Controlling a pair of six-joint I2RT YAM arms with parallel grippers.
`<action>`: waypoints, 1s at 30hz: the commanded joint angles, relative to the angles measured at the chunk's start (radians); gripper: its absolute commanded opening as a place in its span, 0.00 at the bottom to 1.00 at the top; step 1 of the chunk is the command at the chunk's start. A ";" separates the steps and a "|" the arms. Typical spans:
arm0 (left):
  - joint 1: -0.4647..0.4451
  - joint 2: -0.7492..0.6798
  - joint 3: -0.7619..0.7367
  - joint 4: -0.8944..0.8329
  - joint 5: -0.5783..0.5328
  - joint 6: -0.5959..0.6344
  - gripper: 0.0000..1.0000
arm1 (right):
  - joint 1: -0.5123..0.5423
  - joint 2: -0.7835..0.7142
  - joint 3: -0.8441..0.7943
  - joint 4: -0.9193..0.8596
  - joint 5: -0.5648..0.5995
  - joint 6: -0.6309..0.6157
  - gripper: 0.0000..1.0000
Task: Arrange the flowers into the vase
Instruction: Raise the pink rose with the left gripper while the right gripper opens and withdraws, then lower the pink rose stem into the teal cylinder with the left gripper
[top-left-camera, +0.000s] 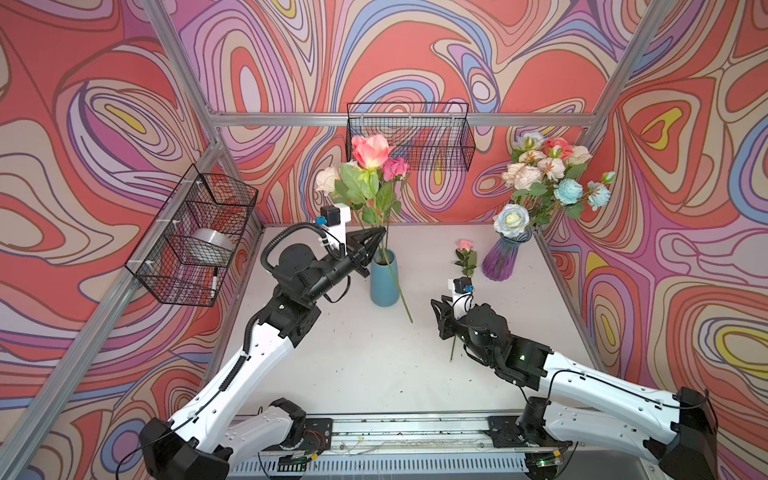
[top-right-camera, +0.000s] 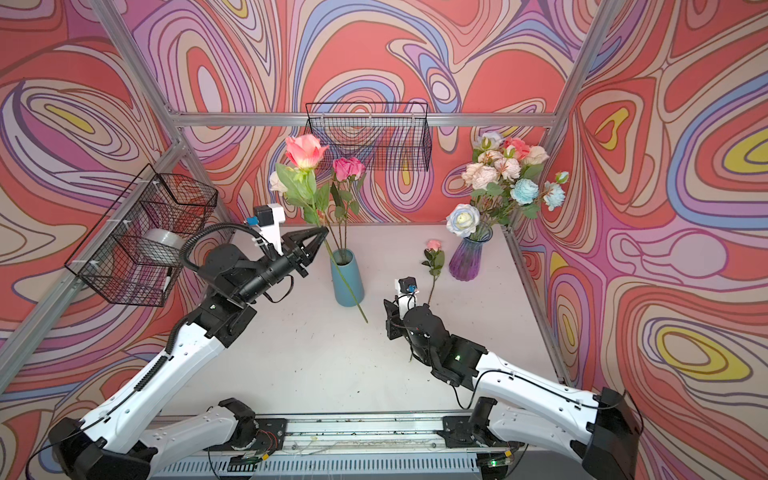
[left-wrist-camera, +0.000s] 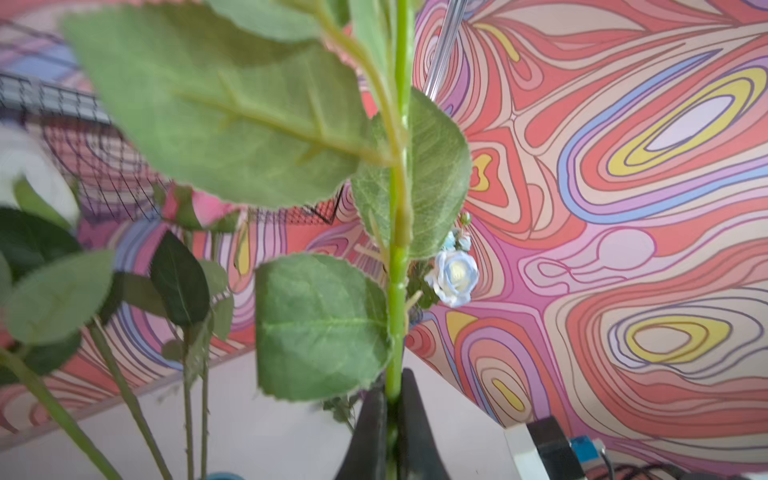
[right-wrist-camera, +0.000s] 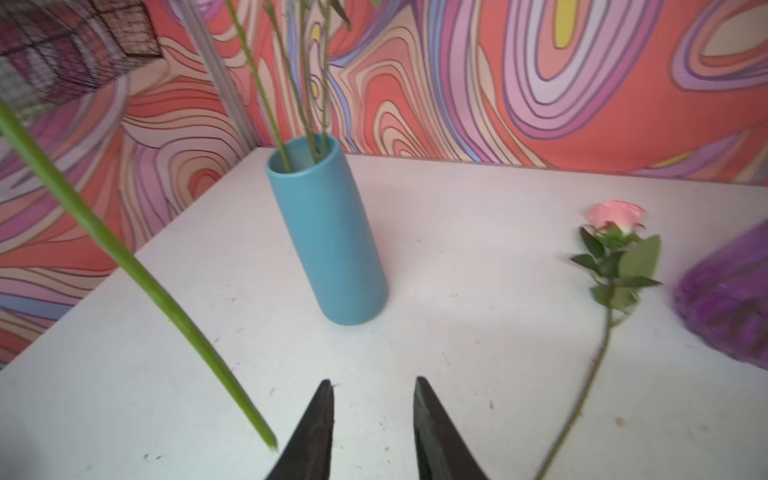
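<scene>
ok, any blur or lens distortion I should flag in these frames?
Both top views: sharp, evenly lit, soft shadows. Left wrist: coral rose stem crisp in the left gripper, white bloom blurred. Right wrist: purple vase and wire basket smeared at the frame edges; blue vase appears to lean, likely camera tilt.

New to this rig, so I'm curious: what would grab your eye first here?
The big coral rose stands out, its stem pinched in the shut left gripper and slanting down outside the blue vase near the middle. At the back right, a purple glass vase brims with pastel blossoms, and swirling wallpaper surrounds everything.
</scene>
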 joint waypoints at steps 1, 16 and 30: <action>-0.002 0.042 0.154 -0.103 -0.119 0.192 0.00 | 0.006 -0.028 -0.038 -0.019 0.180 0.035 0.33; -0.027 0.225 0.406 -0.119 -0.179 0.378 0.00 | 0.003 -0.094 -0.067 -0.063 0.226 0.061 0.33; -0.028 0.274 0.332 -0.099 -0.249 0.408 0.00 | 0.004 -0.109 -0.096 -0.066 0.206 0.094 0.33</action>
